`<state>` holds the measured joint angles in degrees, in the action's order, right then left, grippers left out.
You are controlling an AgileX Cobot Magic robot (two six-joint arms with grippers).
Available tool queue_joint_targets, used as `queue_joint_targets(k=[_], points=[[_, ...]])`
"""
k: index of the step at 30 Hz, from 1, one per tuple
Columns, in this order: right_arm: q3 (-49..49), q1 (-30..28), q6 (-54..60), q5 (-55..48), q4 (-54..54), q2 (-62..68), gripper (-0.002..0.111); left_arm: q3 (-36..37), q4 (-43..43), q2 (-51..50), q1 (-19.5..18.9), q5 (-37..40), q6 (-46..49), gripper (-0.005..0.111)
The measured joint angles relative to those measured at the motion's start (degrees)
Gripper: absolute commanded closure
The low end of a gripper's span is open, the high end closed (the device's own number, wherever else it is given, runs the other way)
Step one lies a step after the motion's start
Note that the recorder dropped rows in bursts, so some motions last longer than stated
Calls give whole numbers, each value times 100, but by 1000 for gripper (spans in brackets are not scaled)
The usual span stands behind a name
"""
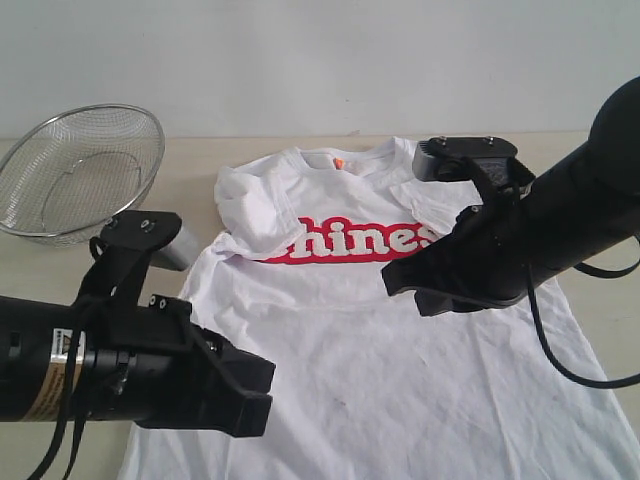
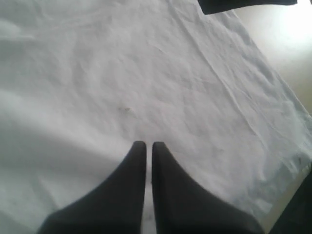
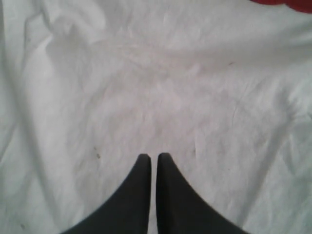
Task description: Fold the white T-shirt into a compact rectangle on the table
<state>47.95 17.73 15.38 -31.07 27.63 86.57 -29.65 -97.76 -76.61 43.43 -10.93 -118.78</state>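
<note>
Currently: both pincers being held shut over the spread shirt

The wrinkled white short-sleeved cotton T-shirt (image 1: 400, 370) is being shown flat on the pale beige wood-grain table (image 1: 195, 160), with its long axis running from the near hem to the far collar and orange neck tag (image 1: 338, 162). The left pincer (image 2: 146, 144) and right pincer (image 3: 153, 157) are being held with jaws together, empty, directly above the cloth. The left one is being held towards the hem, the right beside the chest. Only "hines" is being read, in white on red.

White letters (image 1: 362, 241) edged in red read "hines" across the chest of the white T-shirt (image 1: 400, 380), a folded sleeve (image 1: 252, 212) hiding the word's start. A sticker (image 1: 66, 352) on the left arm is illegible.
</note>
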Motion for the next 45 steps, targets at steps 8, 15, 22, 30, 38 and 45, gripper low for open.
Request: queue_joint_targets(k=[8,15,22,30,38,45], points=[[0,0,0,0,11,0,108,0,2494,0,0,-359,3419,102],[0,0,0,0,23,0,108,-34,7227,0,244,-329,8230,102],[0,0,0,0,23,0,108,-214,8246,0,222,1026,10085,102],[0,0,0,0,23,0,108,-896,8309,0,160,3586,9640,102],[0,0,0,10,23,0,108,-1789,8490,-234,-609,3984,9551,102],[0,0,0,10,23,0,108,-2712,10098,-1431,-1383,4037,11125,102]])
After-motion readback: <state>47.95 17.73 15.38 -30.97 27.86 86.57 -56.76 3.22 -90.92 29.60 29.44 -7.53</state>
